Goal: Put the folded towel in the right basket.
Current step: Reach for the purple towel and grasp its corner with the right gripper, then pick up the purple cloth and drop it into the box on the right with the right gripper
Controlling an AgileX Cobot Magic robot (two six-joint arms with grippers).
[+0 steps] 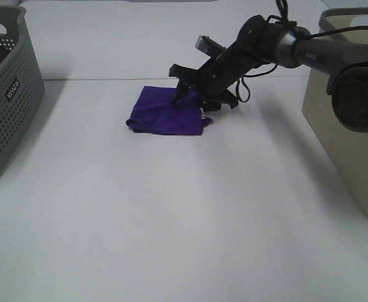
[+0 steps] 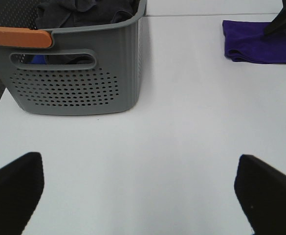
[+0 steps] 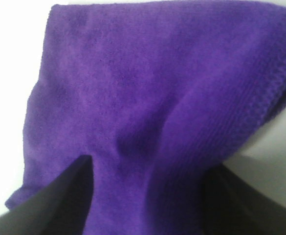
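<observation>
On white table [image 1: 171, 220]: grey basket [image 1: 7, 94] at left edge, beige right basket [image 1: 353, 126] at right edge. Between them, toward the back: folded towel [image 1: 165, 113], purple, lying flat, long axis roughly left-right in the high view. Right gripper [image 1: 193, 97] down on the towel's right end, jaws spread, straddling a raised fold, not yet pinched. Left gripper [image 2: 140, 193] wide open, holding nothing, well apart beside the grey basket. Likely next: close, lift, swing right. Right arm clearly nearer.
</observation>
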